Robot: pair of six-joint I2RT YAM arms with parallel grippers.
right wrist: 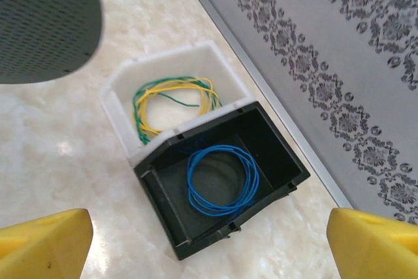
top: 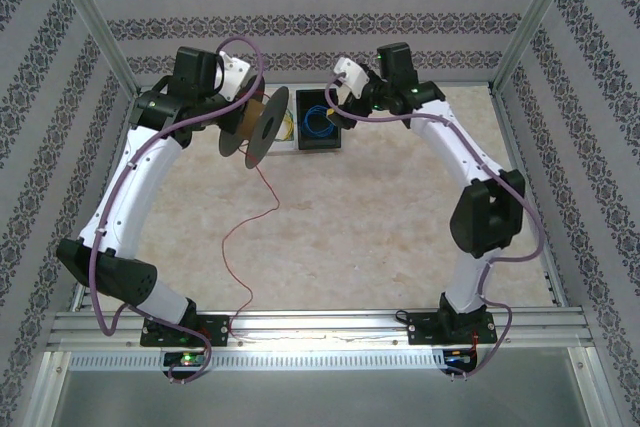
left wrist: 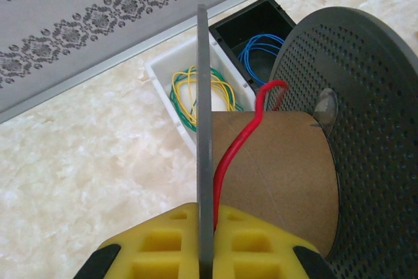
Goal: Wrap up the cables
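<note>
The thin red wire [top: 276,203] hangs from a spool [top: 258,125] and trails in loose bends across the table toward the near edge. The spool has grey perforated flanges [left wrist: 366,129] and a cardboard core [left wrist: 281,168]. My left gripper [left wrist: 208,227] is shut on one flange edge, and the red wire [left wrist: 230,155] is pinched beside it and runs up over the core. It holds the spool above the table at the back left [top: 240,99]. My right gripper [right wrist: 209,253] is open and hovers over the bins [top: 342,82], with nothing between its yellow fingers [right wrist: 46,240].
A black bin [right wrist: 281,155] holds a blue wire coil [right wrist: 222,178]. Touching it, a white bin [right wrist: 170,53] holds a yellow-green coil [right wrist: 173,99]. Both stand at the back centre [top: 320,132], close to the patterned back wall [right wrist: 339,50].
</note>
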